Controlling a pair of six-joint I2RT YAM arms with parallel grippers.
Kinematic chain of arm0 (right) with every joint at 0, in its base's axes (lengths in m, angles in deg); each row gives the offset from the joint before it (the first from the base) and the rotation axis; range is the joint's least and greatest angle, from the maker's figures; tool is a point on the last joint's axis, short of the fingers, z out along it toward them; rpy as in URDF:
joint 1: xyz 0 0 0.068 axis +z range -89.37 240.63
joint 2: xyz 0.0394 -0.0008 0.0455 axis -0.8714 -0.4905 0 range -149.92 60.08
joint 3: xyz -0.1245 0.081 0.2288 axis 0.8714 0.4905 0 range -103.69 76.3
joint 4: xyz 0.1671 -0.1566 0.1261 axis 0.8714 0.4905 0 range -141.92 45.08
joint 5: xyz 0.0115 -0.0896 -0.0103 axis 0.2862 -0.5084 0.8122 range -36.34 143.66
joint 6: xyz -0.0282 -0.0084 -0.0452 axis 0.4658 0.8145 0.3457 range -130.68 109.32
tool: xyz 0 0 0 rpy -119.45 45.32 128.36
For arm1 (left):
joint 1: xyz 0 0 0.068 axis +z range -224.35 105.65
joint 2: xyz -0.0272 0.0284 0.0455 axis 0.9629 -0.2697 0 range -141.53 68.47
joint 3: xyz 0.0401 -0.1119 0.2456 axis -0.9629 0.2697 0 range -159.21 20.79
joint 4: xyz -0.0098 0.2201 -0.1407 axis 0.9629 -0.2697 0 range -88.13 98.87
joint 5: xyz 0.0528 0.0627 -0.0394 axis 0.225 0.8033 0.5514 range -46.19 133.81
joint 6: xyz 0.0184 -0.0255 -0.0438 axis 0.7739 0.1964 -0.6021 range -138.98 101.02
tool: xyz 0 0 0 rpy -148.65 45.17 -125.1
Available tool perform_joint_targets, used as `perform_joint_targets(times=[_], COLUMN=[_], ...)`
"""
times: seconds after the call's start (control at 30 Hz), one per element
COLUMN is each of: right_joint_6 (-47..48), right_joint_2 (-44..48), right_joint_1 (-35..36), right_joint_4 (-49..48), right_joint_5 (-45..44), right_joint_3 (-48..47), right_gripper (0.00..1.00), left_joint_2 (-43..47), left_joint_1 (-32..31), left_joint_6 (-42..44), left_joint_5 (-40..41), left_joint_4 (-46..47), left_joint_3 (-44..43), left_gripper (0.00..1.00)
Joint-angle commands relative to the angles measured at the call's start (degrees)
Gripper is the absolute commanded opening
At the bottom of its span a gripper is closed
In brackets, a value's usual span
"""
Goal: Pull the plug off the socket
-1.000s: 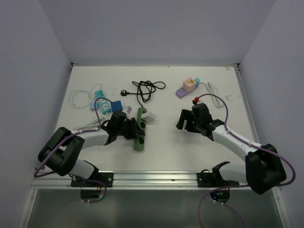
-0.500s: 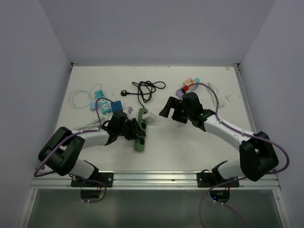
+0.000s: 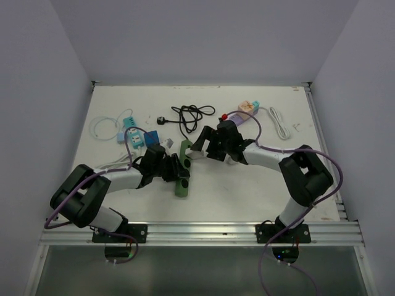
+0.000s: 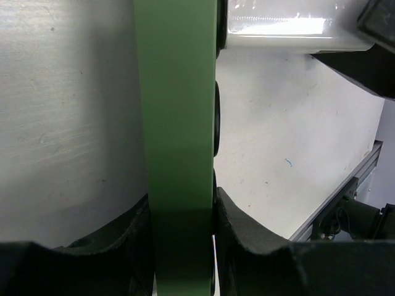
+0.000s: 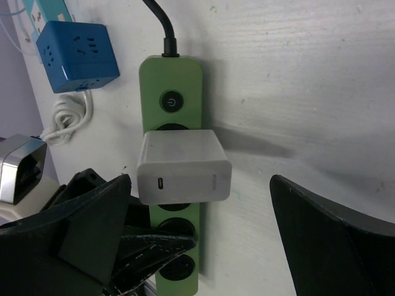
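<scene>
A green power strip [image 3: 181, 171] lies on the white table with a white charger plug [image 3: 194, 152] seated in one of its sockets. My left gripper [image 3: 174, 168] is shut on the strip's near half; in the left wrist view both pads press the strip's [image 4: 176, 123] sides, with the plug [image 4: 284, 34] at the top. My right gripper [image 3: 200, 145] is open and hovers by the plug. In the right wrist view the plug [image 5: 184, 166] sits between the spread fingers of the right gripper [image 5: 200, 185], untouched, on the strip [image 5: 173, 80].
A blue cube socket [image 3: 151, 137] with a white cord and a teal strip [image 3: 131, 128] lie to the left. A coiled black cable [image 3: 191, 115] lies behind. A purple and orange adapter [image 3: 244, 111] with a white cable [image 3: 281, 123] is at the back right. A metal rail [image 3: 203, 231] runs along the front edge.
My right arm has swung left from the right middle of the table to the white plug, fingers open. The left gripper and the strip have not moved.
</scene>
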Motion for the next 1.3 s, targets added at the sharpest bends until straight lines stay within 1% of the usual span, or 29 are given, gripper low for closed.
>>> perform_joint_targets(times=[0.0, 0.13, 0.23, 0.27, 0.47, 0.57, 0.6, 0.63, 0.67, 0.7, 0.73, 0.77, 0.8, 0.83, 0.87, 0.93, 0.97, 1.07, 1.2, 1.27], right_joint_6=[-1.2, -1.9, -2.5, -2.6, -3.9, -4.0, -4.1, -4.2, -4.5, -4.6, -4.7, -4.7, -4.7, -4.8, -4.8, -5.0, -5.0, -5.0, -5.0, -5.0], right_joint_2=[-1.5, -3.2, -4.6, -4.8, -5.4, -5.3, -5.2, -4.7, -4.7, -4.5, -4.2, -4.0, -4.0, -3.8, -3.6, -3.4, -3.3, -2.5, -1.1, -0.8], right_joint_1=[0.8, 1.1, 1.4, 1.6, 1.9, 1.9, 1.8, 1.9, 1.9, 1.9, 1.9, 1.8, 1.9, 1.8, 1.9, 2.0, 1.9, 2.2, 2.5, 2.9], right_joint_4=[-5.6, -6.6, -6.8, -6.8, -8.3, -8.6, -9.0, -9.2, -9.2, -9.2, -9.2, -9.2, -8.9, -8.8, -8.8, -9.1, -9.1, -9.0, -8.7, -8.5], right_joint_5=[1.3, 2.1, 2.6, 2.7, 3.0, 3.3, 3.4, 3.5, 3.6, 3.6, 3.8, 3.9, 3.9, 4.0, 4.2, 4.5, 4.7, 5.0, 4.7, 4.7], right_joint_3=[-3.6, -4.8, -5.3, -5.2, -2.9, -2.1, -1.9, -1.5, -1.3, -1.2, -1.1, -0.8, -0.6, -0.2, 0.1, 0.7, 1.0, 1.5, 2.0, 2.1], right_gripper=[0.99, 0.98, 0.96, 0.94, 0.87, 0.75, 0.65, 0.58, 0.50, 0.43, 0.30, 0.25, 0.21, 0.13, 0.09, 0.00, 0.00, 0.00, 0.00, 0.00], left_joint_2=[-1.6, -1.8, -1.8, -2.0, -2.3, -2.3, -2.3, -2.1, -2.1, -1.9, -1.6, -1.5, -1.2, -0.9, -0.7, -0.6, -0.7, -1.4, -4.4, -5.7], left_joint_1=[-0.9, -1.0, -1.1, -1.1, -1.1, -1.1, -1.1, -1.1, -1.1, -1.1, -1.1, -1.1, -1.1, -1.1, -1.1, -1.1, -1.1, -1.1, -1.1, -1.1], left_joint_6=[1.7, 1.7, 1.6, 1.6, 1.3, 1.2, 1.2, 1.1, 1.0, 1.0, 0.9, 0.8, 0.8, 0.7, 0.7, 0.9, 1.0, 1.9, 3.0, 3.3], left_joint_5=[-1.5, -1.6, -1.3, -1.2, -1.0, -0.9, -0.9, -0.9, -0.8, -0.8, -0.7, -0.4, -0.3, -0.1, 0.2, 0.5, 0.9, 2.1, 3.6, 5.0], left_joint_4=[-0.7, -0.8, -0.9, -0.9, -0.7, -0.4, -0.2, -0.1, 0.1, 0.4, 0.4, 0.5, 0.7, 0.8, 0.8, 0.5, 0.4, -1.6, -2.9, -3.8], left_joint_3=[0.2, 0.2, 0.2, 0.2, 0.2, 0.2, 0.2, 0.4, 0.4, 0.4, 0.4, 0.3, 0.3, 0.1, -0.2, -0.9, -1.8, -4.4, -7.8, -9.5], left_gripper=[0.00, 0.00, 0.00, 0.00, 0.00, 0.00, 0.00, 0.00, 0.01, 0.06, 0.10, 0.20, 0.26, 0.34, 0.53, 0.66, 0.74, 0.85, 0.85, 0.82])
